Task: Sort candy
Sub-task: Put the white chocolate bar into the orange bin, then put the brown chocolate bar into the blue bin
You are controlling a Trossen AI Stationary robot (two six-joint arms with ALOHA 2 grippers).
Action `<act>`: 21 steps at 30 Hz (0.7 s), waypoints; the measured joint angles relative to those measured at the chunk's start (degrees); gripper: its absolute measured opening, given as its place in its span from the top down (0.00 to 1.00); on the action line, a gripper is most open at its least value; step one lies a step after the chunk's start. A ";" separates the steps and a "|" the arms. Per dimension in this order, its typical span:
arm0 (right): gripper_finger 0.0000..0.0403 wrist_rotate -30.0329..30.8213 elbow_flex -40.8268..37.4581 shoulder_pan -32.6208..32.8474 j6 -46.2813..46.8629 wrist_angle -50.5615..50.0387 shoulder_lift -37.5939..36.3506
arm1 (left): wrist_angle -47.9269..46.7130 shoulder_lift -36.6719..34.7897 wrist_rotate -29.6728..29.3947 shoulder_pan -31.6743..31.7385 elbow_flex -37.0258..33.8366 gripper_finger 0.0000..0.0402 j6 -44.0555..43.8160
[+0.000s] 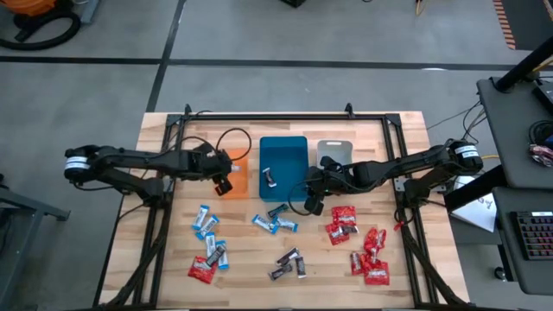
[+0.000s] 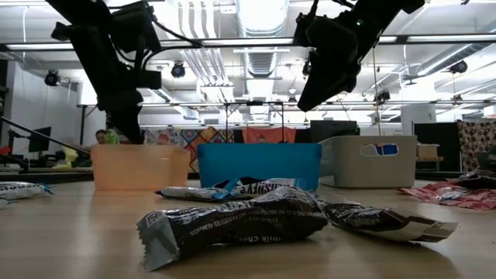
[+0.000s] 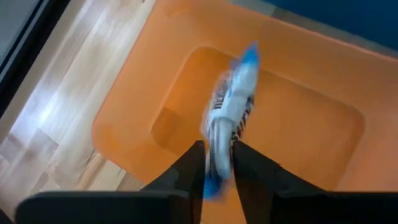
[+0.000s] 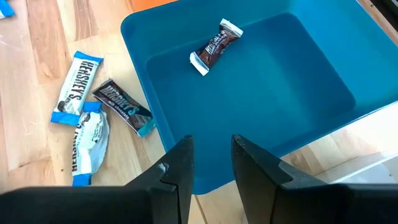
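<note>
My left gripper (image 1: pixel 223 183) hangs over the orange tray (image 3: pixel 137 112), pointing steeply down. Its fingers stand slightly apart, with a blue-and-white candy (image 3: pixel 230 106) between and beyond them, smeared in the left wrist view. My right gripper (image 4: pixel 211 155) stands open with nothing between its fingers, above the near wall of the teal tray (image 4: pixel 280 93). One dark candy (image 4: pixel 214 46) lies on that tray's floor. Blue-and-white candies (image 1: pixel 206 223), dark candies (image 1: pixel 288 263) and red candies (image 1: pixel 370 259) lie loose on the table. My left gripper has the lower end (image 3: pixel 214 171) of the blue-and-white candy in the gap between its two fingers, which come from above. The candy points on past the fingertips over the orange tray's floor. Whether the fingers touch it, I cannot tell.
A grey tray (image 1: pixel 335 149) stands right of the teal tray. More blue-and-white candies (image 4: pixel 78 84) lie on the wood beside the teal tray's near left corner. A black frame rail (image 1: pixel 285 115) runs along the table's far edge.
</note>
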 joint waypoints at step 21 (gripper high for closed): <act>0.82 -20.30 0.09 2.52 7.28 -1.31 -1.21 | 5.22 -4.25 0.46 -5.31 4.81 0.74 0.59</act>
